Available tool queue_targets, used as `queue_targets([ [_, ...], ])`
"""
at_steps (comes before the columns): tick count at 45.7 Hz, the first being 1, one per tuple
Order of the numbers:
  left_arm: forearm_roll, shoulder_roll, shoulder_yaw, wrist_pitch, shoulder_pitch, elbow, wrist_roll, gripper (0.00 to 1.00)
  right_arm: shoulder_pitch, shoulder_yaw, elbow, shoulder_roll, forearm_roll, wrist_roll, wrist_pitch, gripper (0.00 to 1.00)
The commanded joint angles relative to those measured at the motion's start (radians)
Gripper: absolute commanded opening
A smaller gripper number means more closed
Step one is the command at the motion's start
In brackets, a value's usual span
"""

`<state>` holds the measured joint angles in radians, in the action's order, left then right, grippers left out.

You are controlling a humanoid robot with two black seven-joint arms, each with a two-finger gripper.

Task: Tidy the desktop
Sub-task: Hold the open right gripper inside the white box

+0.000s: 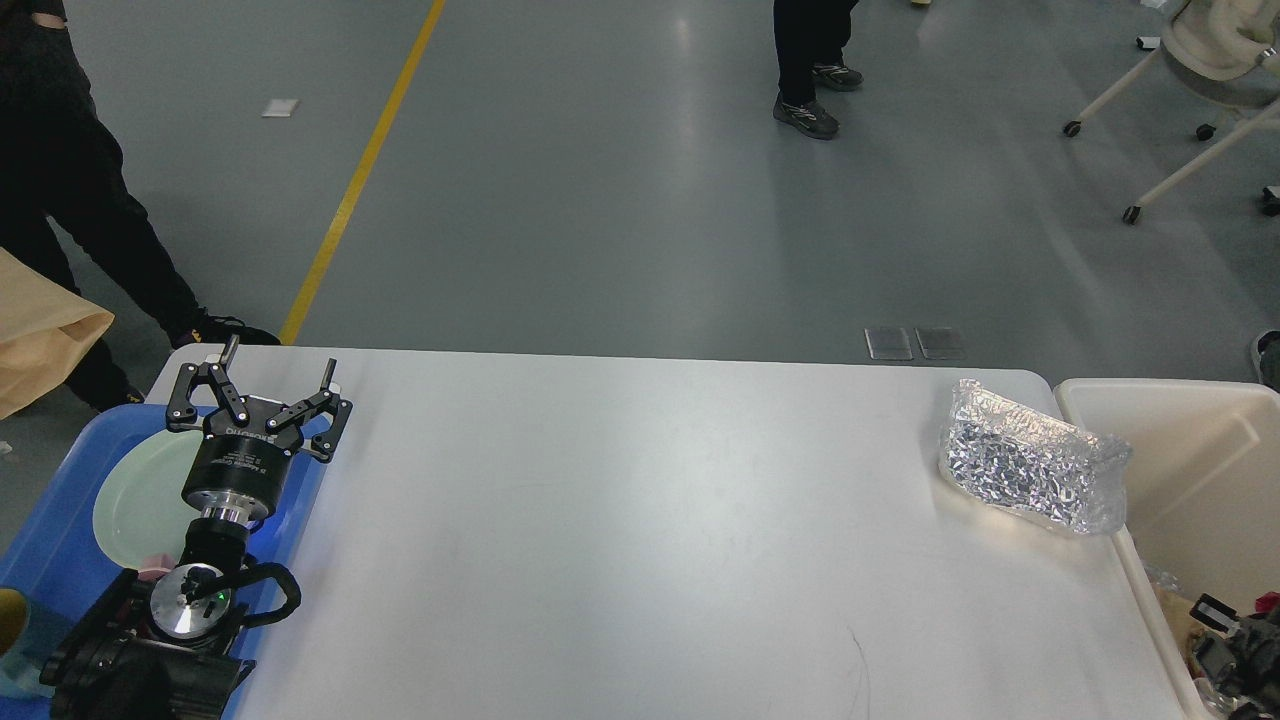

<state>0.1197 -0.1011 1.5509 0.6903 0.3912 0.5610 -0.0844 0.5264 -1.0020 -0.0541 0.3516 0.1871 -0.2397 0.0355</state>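
Note:
The white desktop (640, 520) fills the middle of the head view. A crumpled silver foil packet (1030, 470) lies on it near the far right corner. My left gripper (282, 358) is open and empty, held above the left edge of the desktop and the blue tray (50, 530). My right gripper (1225, 635) shows only as small dark parts low inside the cream bin (1180, 400) at the bottom right. Its fingers cannot be told apart. A small red bit (1268, 600) shows beside it.
The blue tray holds a pale green plate (135, 500). The cream bin holds crumpled brown paper (1170, 605). People's legs (800, 50) and a wheeled chair (1190, 60) are on the grey floor beyond. A brown paper bag (35, 340) is at the far left.

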Motion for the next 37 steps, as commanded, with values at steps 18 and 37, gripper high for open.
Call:
queue_targets([
  [18, 0.0, 0.0, 0.0, 0.0, 0.0, 0.0, 0.0, 0.96, -0.008, 0.008, -0.001, -0.006, 0.005, -0.001, -0.006, 0.0],
  [37, 0.0, 0.001, 0.0, 0.0, 0.0, 0.0, 0.0, 0.96, 0.014, 0.005, -0.007, -0.022, 0.011, 0.005, -0.131, 1.0],
])
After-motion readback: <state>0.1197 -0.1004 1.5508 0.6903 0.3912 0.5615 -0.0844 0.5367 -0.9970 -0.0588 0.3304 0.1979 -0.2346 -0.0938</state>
